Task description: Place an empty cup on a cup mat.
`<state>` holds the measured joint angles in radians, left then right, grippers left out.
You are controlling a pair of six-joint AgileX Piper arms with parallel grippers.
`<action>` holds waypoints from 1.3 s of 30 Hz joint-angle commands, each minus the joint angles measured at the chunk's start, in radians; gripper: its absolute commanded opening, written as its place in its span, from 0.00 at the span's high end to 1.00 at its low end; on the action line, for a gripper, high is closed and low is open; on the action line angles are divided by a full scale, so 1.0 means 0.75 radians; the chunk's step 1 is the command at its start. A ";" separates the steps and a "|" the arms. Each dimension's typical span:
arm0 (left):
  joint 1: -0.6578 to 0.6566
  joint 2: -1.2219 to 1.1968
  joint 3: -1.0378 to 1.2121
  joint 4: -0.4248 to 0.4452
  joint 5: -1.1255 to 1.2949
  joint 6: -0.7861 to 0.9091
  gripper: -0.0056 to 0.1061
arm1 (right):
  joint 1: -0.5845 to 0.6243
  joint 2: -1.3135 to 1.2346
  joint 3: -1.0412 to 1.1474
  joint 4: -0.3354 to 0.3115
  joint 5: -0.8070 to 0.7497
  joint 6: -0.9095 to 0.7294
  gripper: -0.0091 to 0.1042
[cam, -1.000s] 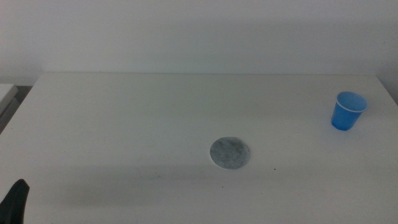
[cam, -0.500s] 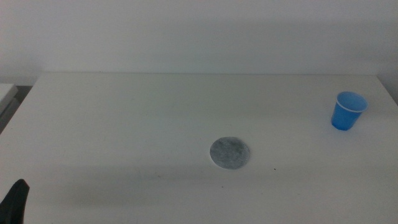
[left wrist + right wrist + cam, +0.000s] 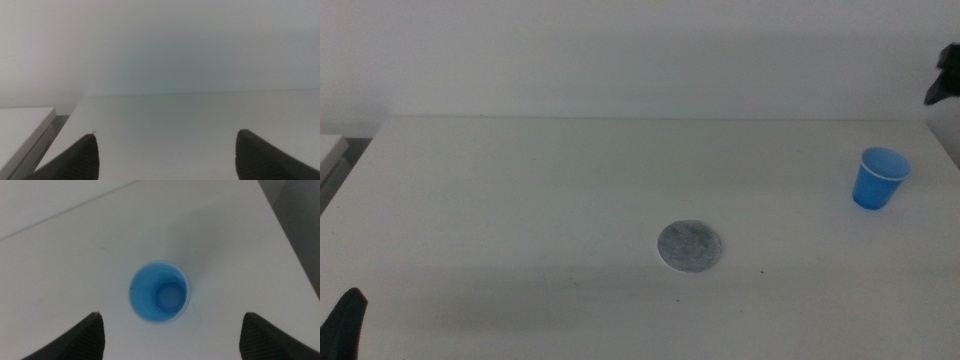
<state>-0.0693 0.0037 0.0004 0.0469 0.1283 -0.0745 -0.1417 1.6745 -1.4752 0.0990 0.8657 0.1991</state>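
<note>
The bright blue cup (image 3: 878, 178) stands upright and empty near the table's right edge. In the right wrist view I look straight down into the cup (image 3: 160, 292). The grey cup mat (image 3: 689, 246) lies flat near the table's middle, apart from the cup. My right gripper (image 3: 170, 332) hovers above the cup, jaws open wide and empty; a dark part of the right arm (image 3: 945, 78) shows at the middle view's right edge. My left gripper (image 3: 165, 152) waits open at the near left corner, a dark tip (image 3: 345, 322) showing there.
The white table (image 3: 570, 190) runs to its right edge just past the cup. A white surface (image 3: 22, 125) lies beyond the table's left edge. A pale wall stands behind the table.
A dark part of the right arm has come into the middle view at the upper right edge. The cup, mat and left gripper have not moved.
</note>
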 commanded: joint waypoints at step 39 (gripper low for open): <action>-0.001 -0.005 -0.001 -0.003 -0.017 -0.004 0.11 | 0.303 0.128 -0.047 0.027 -0.132 -0.046 0.92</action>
<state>-0.0693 0.0037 0.0004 0.0469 0.1283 -0.0745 0.0501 1.7886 -1.5060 0.1226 0.7468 0.1589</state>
